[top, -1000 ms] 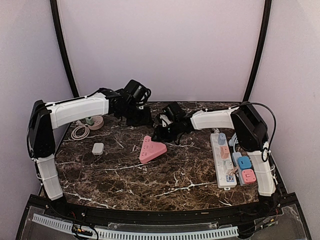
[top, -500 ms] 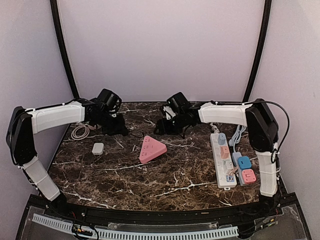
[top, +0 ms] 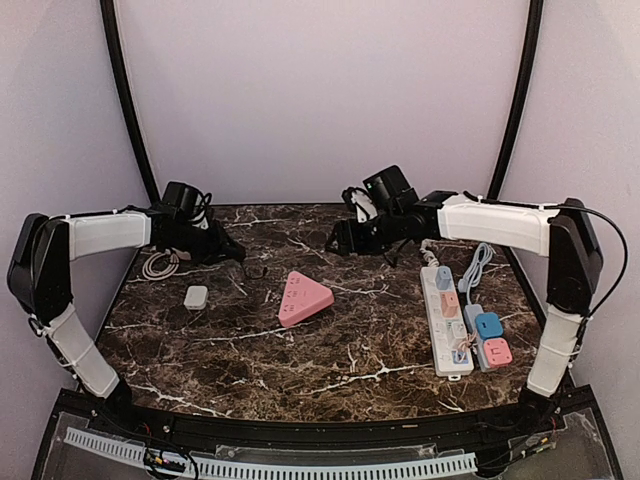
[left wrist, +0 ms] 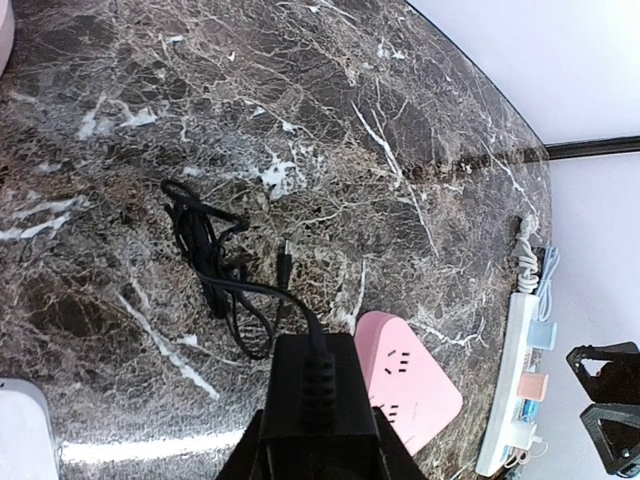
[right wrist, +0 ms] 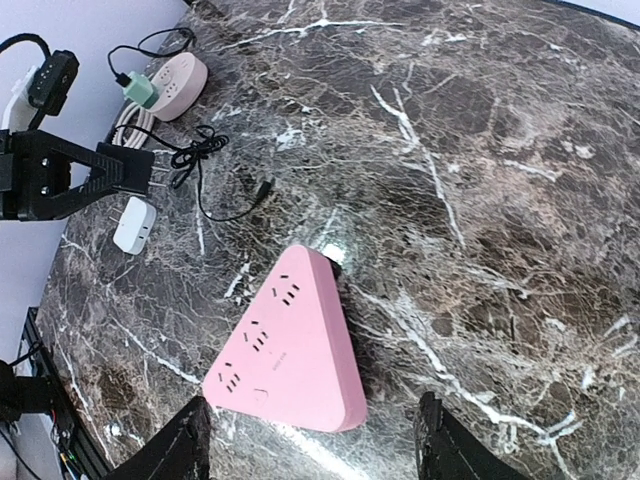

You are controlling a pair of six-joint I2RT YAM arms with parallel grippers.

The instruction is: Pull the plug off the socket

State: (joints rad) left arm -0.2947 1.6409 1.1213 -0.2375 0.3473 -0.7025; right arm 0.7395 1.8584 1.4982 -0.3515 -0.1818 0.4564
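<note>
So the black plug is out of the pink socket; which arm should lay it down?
Left. The left gripper is shut on the black plug, its cable trailing on the table. The right gripper is open and holds nothing.

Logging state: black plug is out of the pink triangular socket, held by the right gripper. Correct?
No: the left gripper holds the black plug, per the left wrist view. It is out of the pink triangular socket.
</note>
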